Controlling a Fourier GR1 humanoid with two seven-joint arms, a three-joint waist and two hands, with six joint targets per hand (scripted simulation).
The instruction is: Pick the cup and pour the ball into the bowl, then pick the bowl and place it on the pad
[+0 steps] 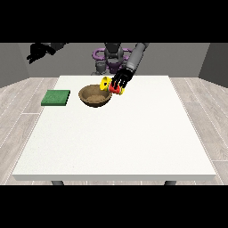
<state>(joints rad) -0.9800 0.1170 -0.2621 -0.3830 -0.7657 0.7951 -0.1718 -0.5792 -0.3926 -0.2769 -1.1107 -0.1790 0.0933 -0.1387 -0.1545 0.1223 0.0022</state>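
Fingers of the hand at the view's right wrap the cup, tipped over the bowl — pour underway, pad step left

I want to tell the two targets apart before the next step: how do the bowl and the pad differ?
The bowl is brown, round and hollow; the pad is green, square and flat. The bowl sits near the table's middle, beside the tipped cup in the hand at the view's right; the pad lies alone at the left edge. Both rest on the table.
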